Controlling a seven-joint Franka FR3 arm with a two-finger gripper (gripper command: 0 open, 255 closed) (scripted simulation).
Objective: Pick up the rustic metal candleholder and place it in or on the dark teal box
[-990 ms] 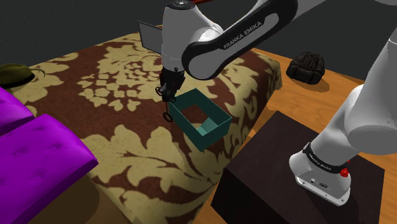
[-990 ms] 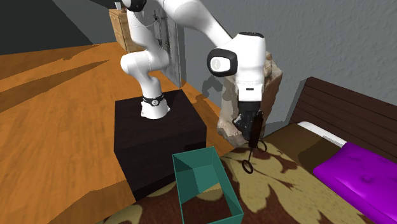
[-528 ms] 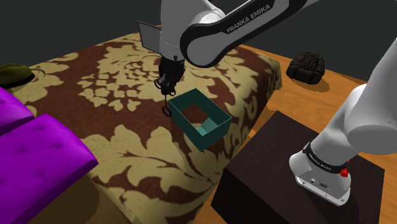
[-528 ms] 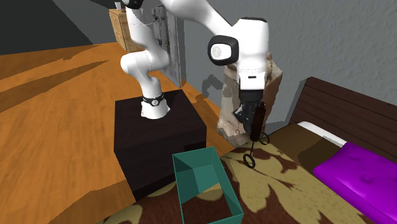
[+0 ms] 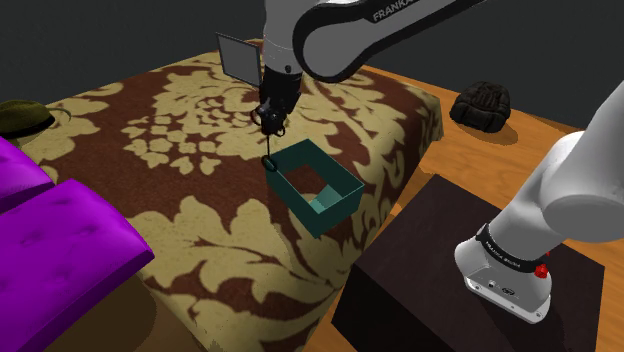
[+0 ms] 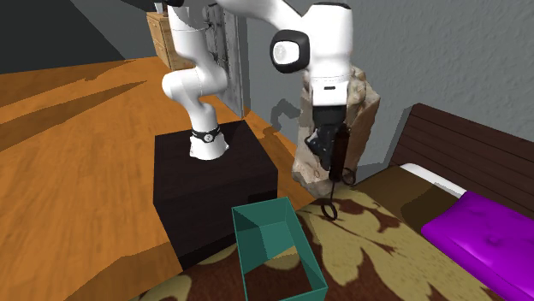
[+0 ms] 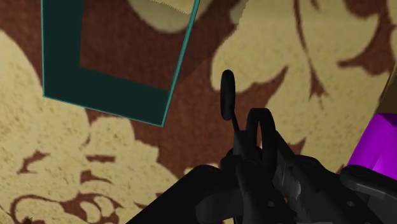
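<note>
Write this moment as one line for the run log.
phase: carry | tool: shut on candleholder | candleholder: above bedspread, beside teal box | placed: not yet

Candleholder (image 5: 268, 152): thin, black, ring at lower end, hangs upright in gripper (image 5: 270, 120), lifted, just beside teal box (image 5: 322, 214) far-left corner. Box: open-topped, rectangular, upright on bedspread (image 5: 200, 200).

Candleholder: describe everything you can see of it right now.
The candleholder is a thin, all-black piece: a slender stem with loops along it and a small ring at its low end. It hangs nearly upright from the gripper, which is shut on its upper part. It touches nothing else. It is over the patterned bedspread, just beside a corner of the teal box, not over its opening.
</note>
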